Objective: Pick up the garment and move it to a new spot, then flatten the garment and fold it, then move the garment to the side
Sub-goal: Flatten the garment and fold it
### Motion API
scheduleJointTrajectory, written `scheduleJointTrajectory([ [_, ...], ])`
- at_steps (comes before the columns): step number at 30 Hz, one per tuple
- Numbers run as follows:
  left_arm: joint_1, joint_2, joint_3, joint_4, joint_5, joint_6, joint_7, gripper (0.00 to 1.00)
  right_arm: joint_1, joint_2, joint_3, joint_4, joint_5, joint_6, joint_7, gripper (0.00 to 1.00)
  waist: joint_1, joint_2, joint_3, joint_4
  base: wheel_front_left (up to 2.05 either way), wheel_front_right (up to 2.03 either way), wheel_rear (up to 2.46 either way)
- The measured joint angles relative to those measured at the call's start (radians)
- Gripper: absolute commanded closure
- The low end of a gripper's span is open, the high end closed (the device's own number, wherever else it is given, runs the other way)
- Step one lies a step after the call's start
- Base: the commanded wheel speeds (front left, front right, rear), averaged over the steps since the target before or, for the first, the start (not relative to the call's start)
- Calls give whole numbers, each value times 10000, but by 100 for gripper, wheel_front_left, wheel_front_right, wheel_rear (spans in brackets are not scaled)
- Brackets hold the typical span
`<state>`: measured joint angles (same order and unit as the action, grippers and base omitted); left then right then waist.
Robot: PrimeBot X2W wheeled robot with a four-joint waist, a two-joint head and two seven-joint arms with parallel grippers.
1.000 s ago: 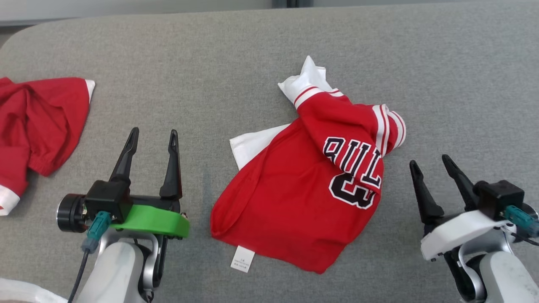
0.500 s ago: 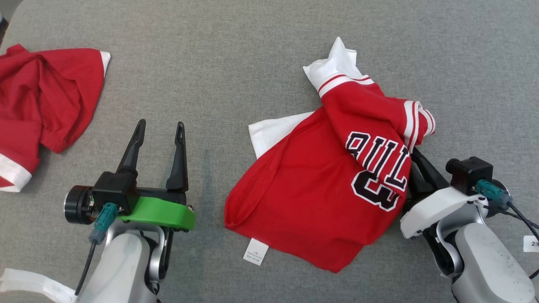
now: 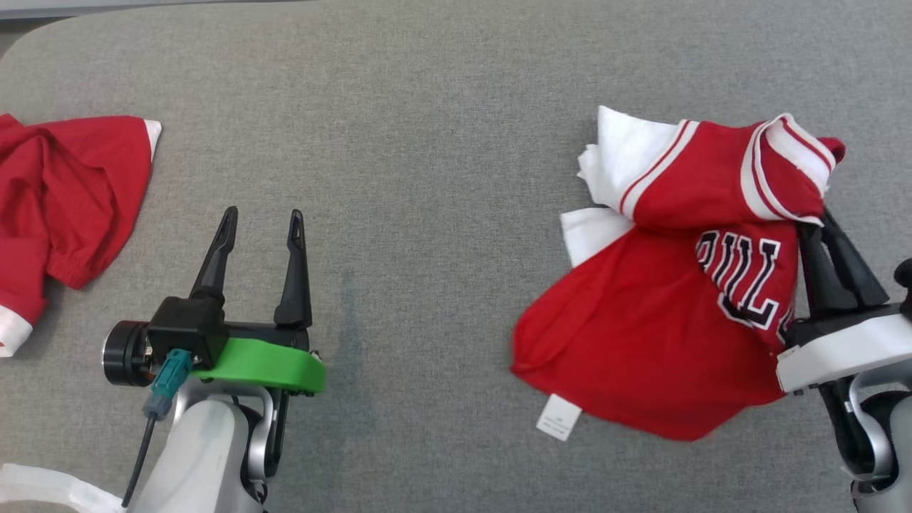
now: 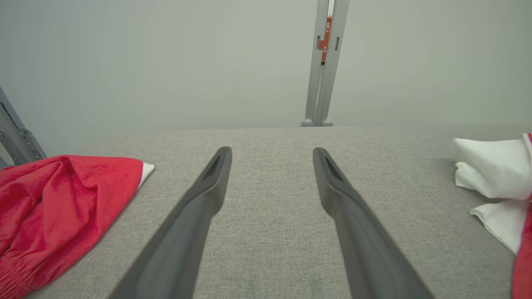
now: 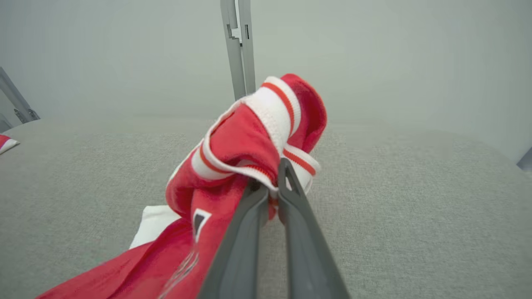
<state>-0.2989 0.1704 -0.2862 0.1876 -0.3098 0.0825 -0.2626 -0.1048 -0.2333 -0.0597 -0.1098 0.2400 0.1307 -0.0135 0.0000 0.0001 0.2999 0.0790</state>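
Currently step one, the pick-up: right claw point(image 5: 269, 182) clamped on jersey point(image 3: 662, 328) collar near the desk point(image 3: 427, 142) right edge; left claw point(image 3: 260, 235) wide, idle. Next: carry, release.

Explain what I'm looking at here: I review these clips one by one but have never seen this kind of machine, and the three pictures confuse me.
This is a wheeled robot with two arms, each ending in a gripper with two long dark fingers. One picture looks down from its head; the other two come from cameras on each wrist, looking along that arm's own fingers.

On the grey fabric-covered table lie two garments. The crumpled red-and-white basketball jersey with black lettering is the one being handled: the right gripper is shut on its striped white trim, lifting that edge while the rest lies on the table. The left gripper is open and holds nothing. A second crumpled red garment with white cuffs lies at the left edge, untouched.
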Motion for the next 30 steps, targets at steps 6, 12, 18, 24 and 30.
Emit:
scheduleJointTrajectory([
  [6, 2, -148, -17, 13, 46, -132, -4, 0, -191, 184, 491, -1053, -59, 0, 1087, 100, 0, 0, -40, 75, 0, 0, 0],
  [12, -129, -355, -56, 86, 121, -291, -15, 0, -696, 765, 2065, 219, 196, 0, 1323, 100, 0, 0, 42, 402, 0, 0, 0],
  [18, -142, -522, -10, 155, 194, -372, -15, 0, -1074, 1097, 2715, 1979, 443, 0, 414, 0, 0, 0, 110, 696, 0, 0, 0],
  [24, -72, -531, 236, 155, 251, -387, -15, 0, -1334, 909, 2886, 1891, 472, 0, -1118, 0, 0, 0, 62, 663, 0, 0, 0],
  [30, 125, -485, 449, 159, 320, -387, -15, 0, -1015, 562, 2080, 1041, 433, 0, -1576, 0, 0, 0, -90, 428, 0, 0, 0],
])
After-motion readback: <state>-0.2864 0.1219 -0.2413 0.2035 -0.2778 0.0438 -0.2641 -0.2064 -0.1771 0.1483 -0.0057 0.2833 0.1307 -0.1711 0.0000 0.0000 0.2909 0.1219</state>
